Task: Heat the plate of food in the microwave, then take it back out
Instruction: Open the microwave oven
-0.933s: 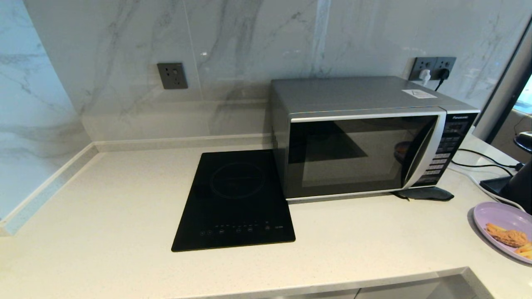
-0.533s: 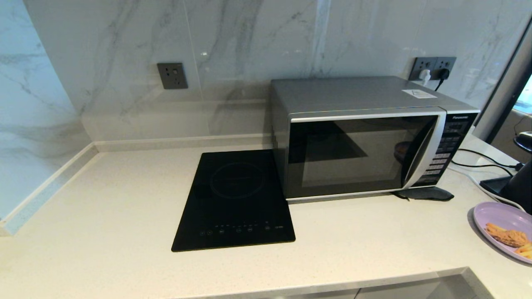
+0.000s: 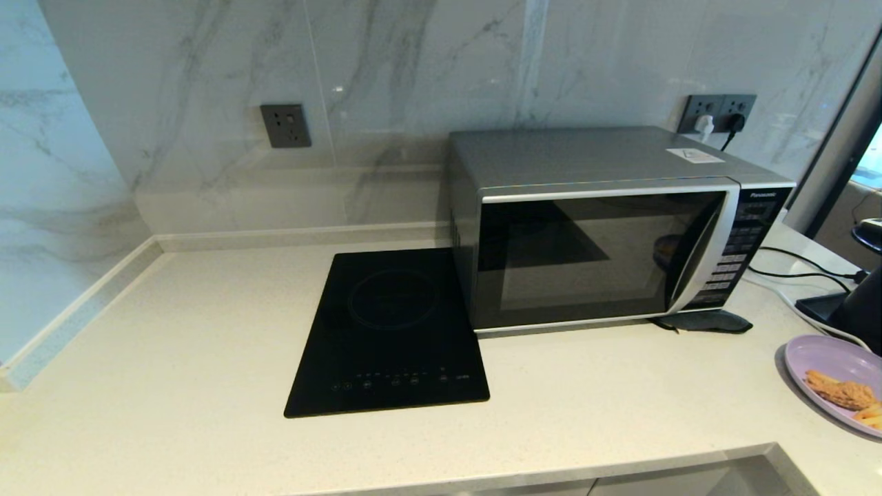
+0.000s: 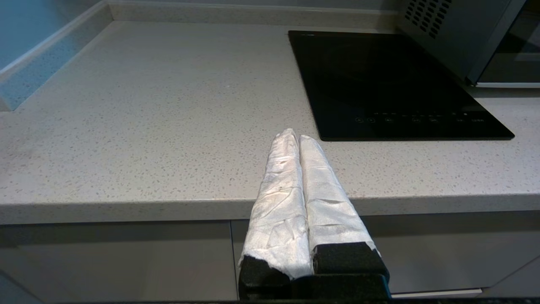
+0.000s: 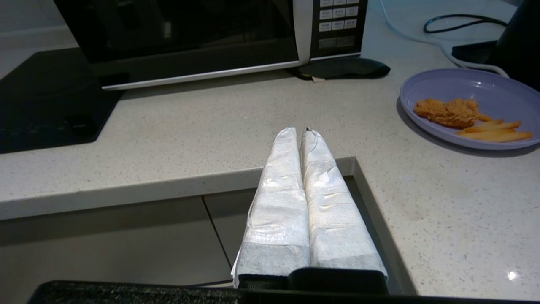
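The silver microwave stands at the back right of the counter with its dark glass door closed; its button panel shows in the right wrist view. The lilac plate of food lies on the counter at the far right, holding fries and a brown breaded piece. My right gripper hovers in front of the counter's edge, shut and empty, left of the plate. My left gripper is also shut and empty, held low before the counter's front edge. Neither arm shows in the head view.
A flat black induction hob lies left of the microwave. A dark pad sits under the microwave's right front corner. Black cables and a dark object stand behind the plate. The counter steps back at an inner corner.
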Motion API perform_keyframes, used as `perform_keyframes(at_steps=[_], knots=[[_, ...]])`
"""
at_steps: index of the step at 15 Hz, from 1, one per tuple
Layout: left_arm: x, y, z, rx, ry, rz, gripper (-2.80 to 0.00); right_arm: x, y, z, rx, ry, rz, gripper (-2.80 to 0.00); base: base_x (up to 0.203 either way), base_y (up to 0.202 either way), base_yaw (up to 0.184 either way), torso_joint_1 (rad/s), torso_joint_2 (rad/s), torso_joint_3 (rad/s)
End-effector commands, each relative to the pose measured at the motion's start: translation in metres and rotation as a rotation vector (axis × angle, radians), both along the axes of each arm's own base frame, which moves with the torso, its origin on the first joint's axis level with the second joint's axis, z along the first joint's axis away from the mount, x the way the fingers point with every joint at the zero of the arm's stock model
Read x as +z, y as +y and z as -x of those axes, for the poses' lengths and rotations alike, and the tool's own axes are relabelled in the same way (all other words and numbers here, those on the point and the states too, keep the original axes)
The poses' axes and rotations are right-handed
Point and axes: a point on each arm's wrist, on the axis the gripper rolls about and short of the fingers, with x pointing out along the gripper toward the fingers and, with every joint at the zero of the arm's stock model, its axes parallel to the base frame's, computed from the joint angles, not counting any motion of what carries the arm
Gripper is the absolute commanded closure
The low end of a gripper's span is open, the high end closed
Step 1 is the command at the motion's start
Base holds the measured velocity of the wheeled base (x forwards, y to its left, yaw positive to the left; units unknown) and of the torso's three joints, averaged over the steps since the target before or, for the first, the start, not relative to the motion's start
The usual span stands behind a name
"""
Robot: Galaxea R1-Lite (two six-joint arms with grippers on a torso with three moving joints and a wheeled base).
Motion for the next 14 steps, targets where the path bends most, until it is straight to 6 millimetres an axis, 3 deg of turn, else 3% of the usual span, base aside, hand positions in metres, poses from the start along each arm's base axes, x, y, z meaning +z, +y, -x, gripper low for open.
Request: perform_keyframes(at_steps=[1, 4, 7, 10, 14], knots=[[0.0, 0.0, 0.0, 0.001, 0.001, 0.001, 0.0, 0.026, 0.0, 0.006, -0.001, -0.01, -0.003, 0.0, 0.0, 0.0, 0.0, 0.0, 0.0, 0.0], [0.0, 0.0, 0.0, 0.001, 0.001, 0.001, 0.0, 0.062, -0.001, 0.003, -0.062, 0.049, -0.004, 0.0, 0.0, 0.0, 0.0, 0.0, 0.0, 0.0], [0.0, 0.0, 0.0, 0.001, 0.001, 0.001, 0.0, 0.097, -0.004, -0.014, -0.172, 0.128, 0.005, 0.0, 0.0, 0.0, 0.0, 0.0, 0.0, 0.0], [0.0, 0.0, 0.0, 0.001, 0.001, 0.001, 0.0, 0.12, -0.006, -0.036, -0.251, 0.204, 0.091, 0.0, 0.0, 0.0, 0.0, 0.0, 0.0, 0.0], [0.0, 0.0, 0.0, 0.001, 0.001, 0.001, 0.0, 0.148, -0.008, -0.093, -0.34, 0.305, 0.156, 0.0, 0.0, 0.0, 0.0, 0.0, 0.0, 0.0]])
